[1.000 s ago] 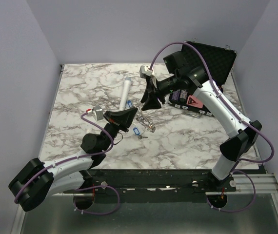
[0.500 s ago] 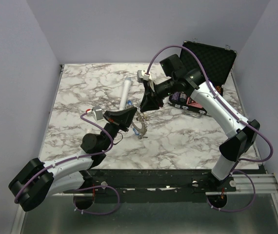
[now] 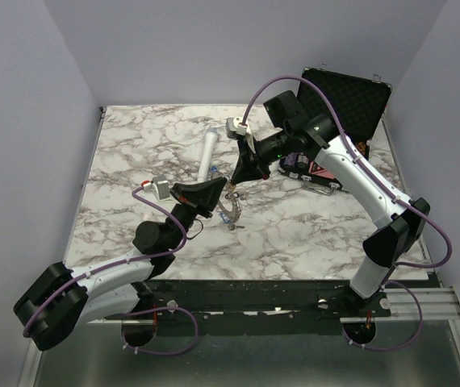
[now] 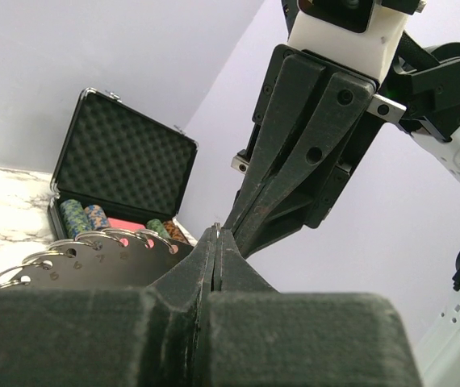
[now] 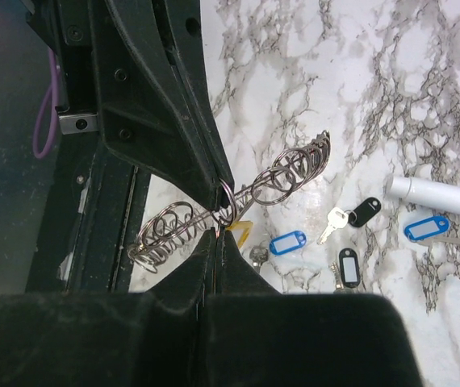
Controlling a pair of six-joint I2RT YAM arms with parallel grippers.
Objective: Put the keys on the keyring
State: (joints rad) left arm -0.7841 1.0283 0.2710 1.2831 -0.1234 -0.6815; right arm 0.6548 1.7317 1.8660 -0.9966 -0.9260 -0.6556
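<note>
My left hand [image 5: 221,185] is clenched on the keyring [image 5: 282,179], holding it up off the tabletop [image 5: 391,105] about midway along. Its long axis runs slantwise across my right hand's [image 5: 216,240] line of approach, with split rings fanning out to either side. My right hand is pinched shut, on the yellow-tagged key [image 5: 242,233] as far as I can judge, its tips touching the ring just beside my left fingertips. That leaves little room to work. The blue-tagged key [image 5: 286,242], the black-tagged key [image 5: 365,212] and the white cylinder [image 5: 440,199] lie below, clear of the way.
</note>
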